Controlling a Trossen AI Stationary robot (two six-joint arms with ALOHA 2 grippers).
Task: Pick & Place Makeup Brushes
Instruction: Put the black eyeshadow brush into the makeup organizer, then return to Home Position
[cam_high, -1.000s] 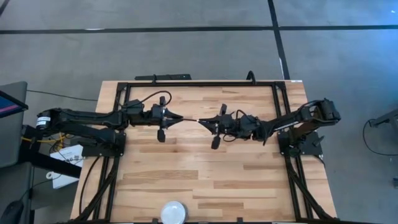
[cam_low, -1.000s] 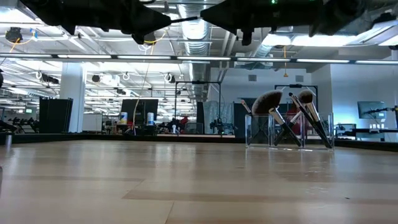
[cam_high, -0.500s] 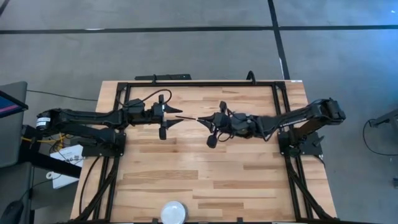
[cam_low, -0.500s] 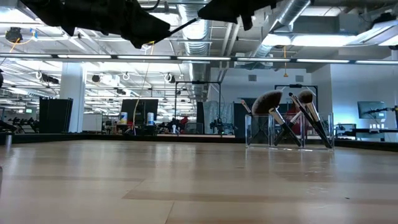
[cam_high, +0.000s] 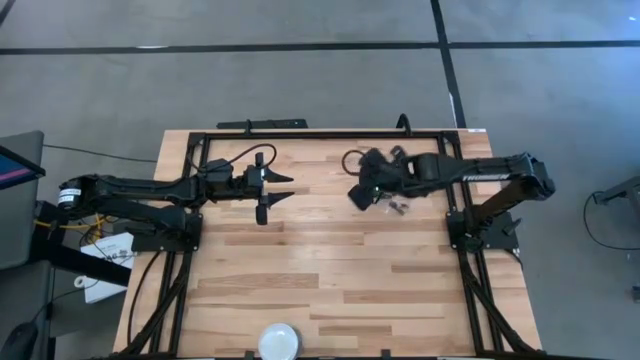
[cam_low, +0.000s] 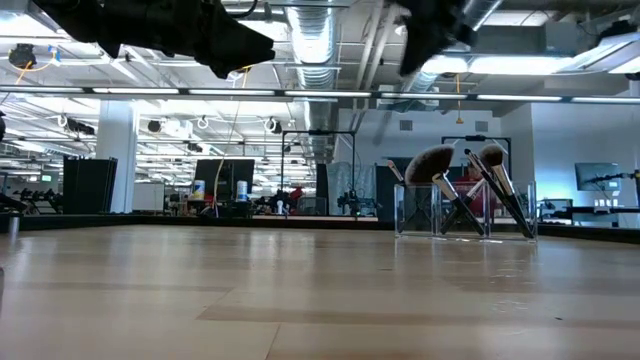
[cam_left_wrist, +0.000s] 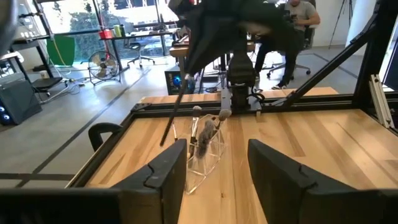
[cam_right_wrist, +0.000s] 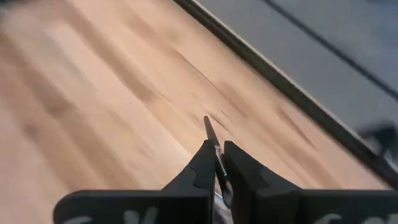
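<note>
Handover of one makeup brush (cam_right_wrist: 209, 134) between the arms. A second earlier both claws meet at mid-desk, each closed on an end of the brush. Now the left claw (cam_high: 287, 187) stands with its fingers (cam_left_wrist: 163, 171) spread apart and empty, in nearly the same place. The right claw (cam_right_wrist: 216, 163), pinched on the brush, no longer faces the left claw: it has swung away to just right of mid-desk, above the clear holder (cam_left_wrist: 205, 149) with the other brushes.
</note>
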